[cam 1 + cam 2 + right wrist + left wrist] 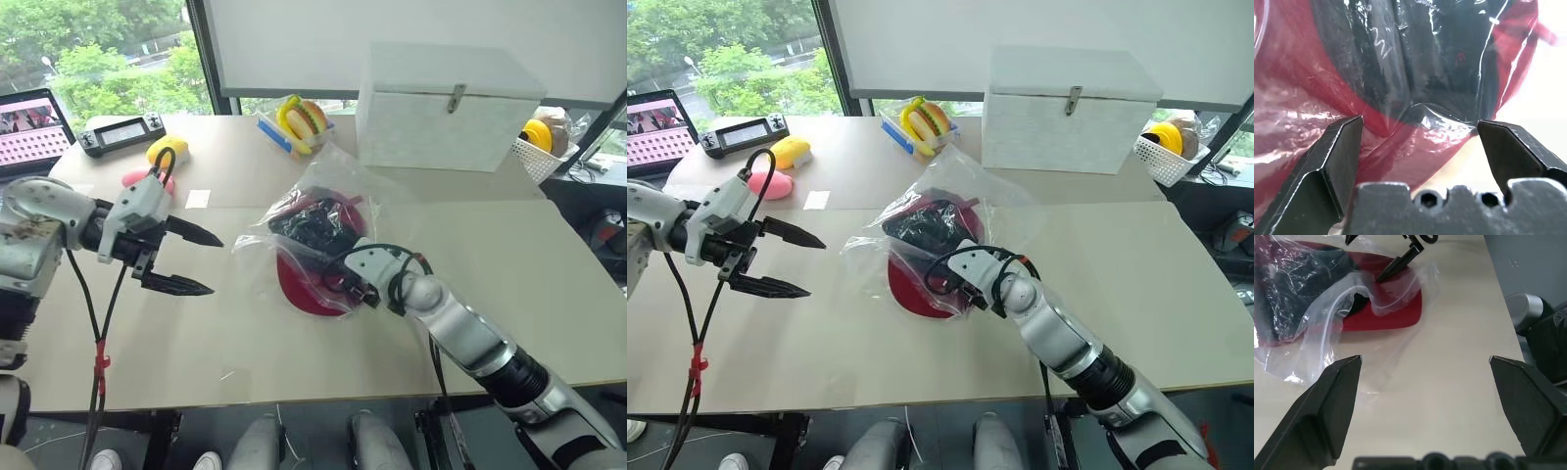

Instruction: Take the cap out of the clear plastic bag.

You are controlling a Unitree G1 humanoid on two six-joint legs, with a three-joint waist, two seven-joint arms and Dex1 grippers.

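**Cap sitting inside the bag, both grippers spread wide**

The right wrist view is showing what the head views are not: the cap's black lining pressed close under crinkled film, right between the parted fingers. The left wrist view is showing the red brim under the clear plastic bag.

The right gripper is reaching forward and left at the bag's near edge, fingers apart, gripping nothing. The left gripper is hovering well apart from the bag, pointing rightward, jaws wide and empty.

The bag is lying mid-table, near a white lidded box; windows are showing trees behind.
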